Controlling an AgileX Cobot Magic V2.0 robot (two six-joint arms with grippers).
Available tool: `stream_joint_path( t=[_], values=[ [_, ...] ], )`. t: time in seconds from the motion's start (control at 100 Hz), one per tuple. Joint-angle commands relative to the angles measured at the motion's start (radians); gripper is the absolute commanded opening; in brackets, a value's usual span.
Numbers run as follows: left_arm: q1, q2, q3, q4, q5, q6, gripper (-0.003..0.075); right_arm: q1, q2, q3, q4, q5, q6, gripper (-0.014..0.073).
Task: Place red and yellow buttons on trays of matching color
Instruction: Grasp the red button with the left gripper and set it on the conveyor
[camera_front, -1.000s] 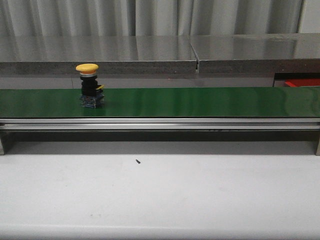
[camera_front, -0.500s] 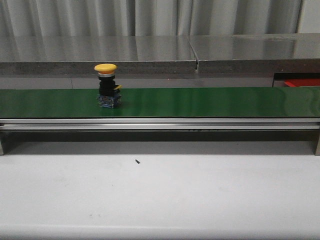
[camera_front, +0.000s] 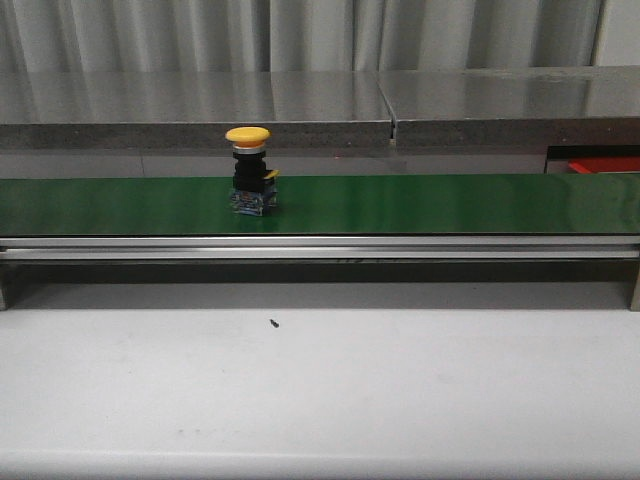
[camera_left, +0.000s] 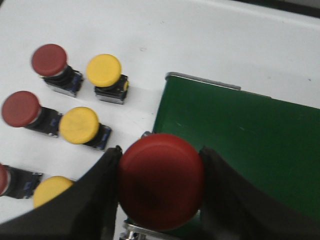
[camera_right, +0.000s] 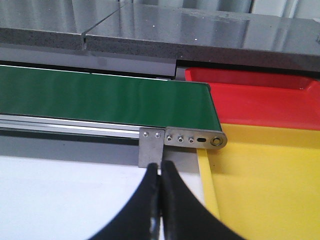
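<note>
grey curtain and steel counter (camera_front: 300, 100) behind, white table (camera_front: 320, 390) in front, long green belt (camera_front: 420, 203) across between them. upright on the belt, left of its middle, well short of the right end: yellow button (camera_front: 249, 172), nothing touching it. pinched cap-up between the dark fingers (camera_left: 227, 195) of the left gripper (camera_left: 161, 186), over the belt's near corner: red button (camera_left: 161, 179). still waiting on the table beside that end of the belt: several spare buttons, e.g. yellow spare (camera_left: 104, 70) and red spare (camera_left: 49, 59). at the belt's other end: red tray (camera_right: 260, 100) and yellow tray (camera_right: 265, 185) side by side, nothing seen in either within view. right gripper (camera_right: 161, 175) near the belt's end bracket, jaws pressed together, holding nothing. judging by that: early stage, no button seen on a tray yet, one riding the belt, one about to go on, many left.
</note>
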Motion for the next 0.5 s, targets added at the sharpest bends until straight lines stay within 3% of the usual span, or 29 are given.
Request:
stream_joint_path(
  t=[0.0, 0.35, 0.42, 0.49],
  values=[
    [-0.031, 0.011, -0.055, -0.007, -0.034, -0.001, -0.0019, 0.003, -0.017, 0.000, -0.009, -0.077, 0.000, -0.0068],
    [-0.053, 0.135, -0.108, -0.096, -0.032, 0.026, -0.0013, 0.003, -0.017, 0.000, -0.009, -0.077, 0.000, -0.0068],
    [-0.053, 0.136, -0.108, -0.125, -0.030, 0.047, 0.0024, 0.003, -0.017, 0.000, -0.009, -0.077, 0.000, -0.0068],
    [-0.053, 0.136, -0.112, -0.148, -0.029, 0.070, 0.0128, 0.003, -0.017, 0.000, -0.009, -0.077, 0.000, -0.0068]
  ],
)
